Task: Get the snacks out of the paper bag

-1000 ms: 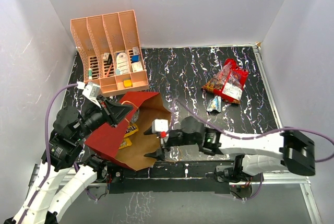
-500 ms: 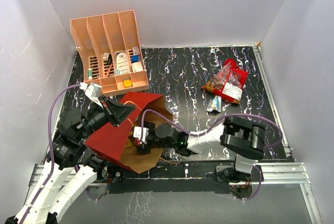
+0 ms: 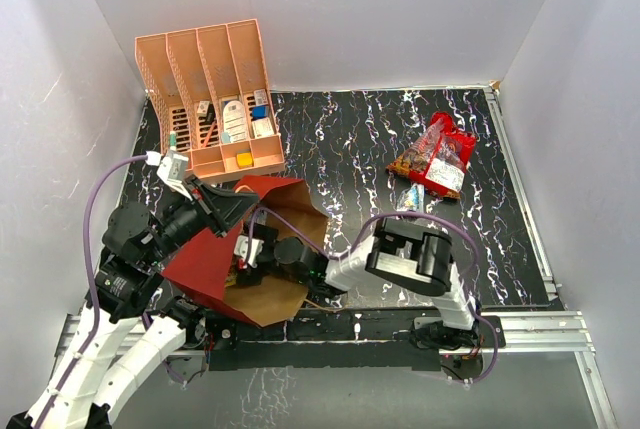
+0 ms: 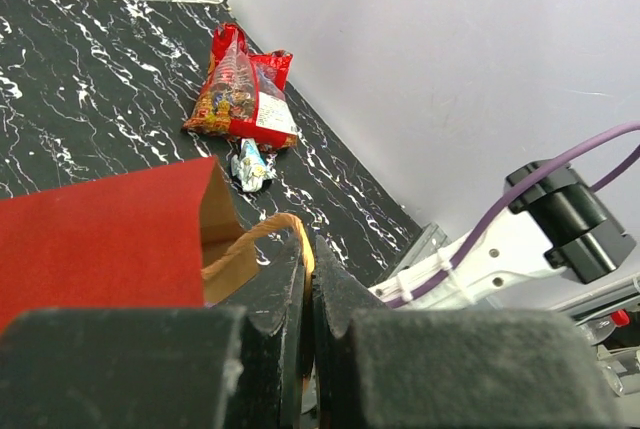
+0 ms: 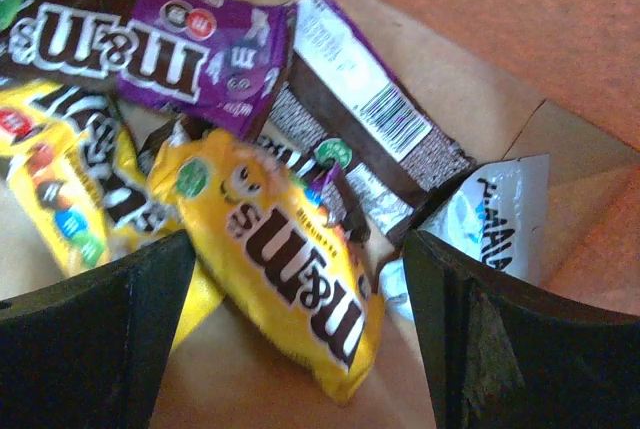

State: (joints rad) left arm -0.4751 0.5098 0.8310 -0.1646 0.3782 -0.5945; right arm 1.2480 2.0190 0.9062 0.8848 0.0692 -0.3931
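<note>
The left tool (image 4: 306,271) is clamped on the tan handle (image 4: 255,231) of the paper bag (image 3: 200,264), which lies on the tabletop (image 3: 350,139) with its mouth propped open. Inside the bag, the right tool (image 5: 300,294) hovers with its fingers apart over a yellow packet (image 5: 270,229), beside a purple packet (image 5: 190,44). If it closes here it could pinch two slippery packets at once. It could also catch the paper floor and drag the bag.

Bright, even white light fills my overhead view; shadows are faint. My left wrist view is sharp far off, but my fingers (image 4: 268,344) blur dark at six o'clock. Inside the paper bag (image 5: 475,74) my right wrist view is warm and soft-focused.
</note>
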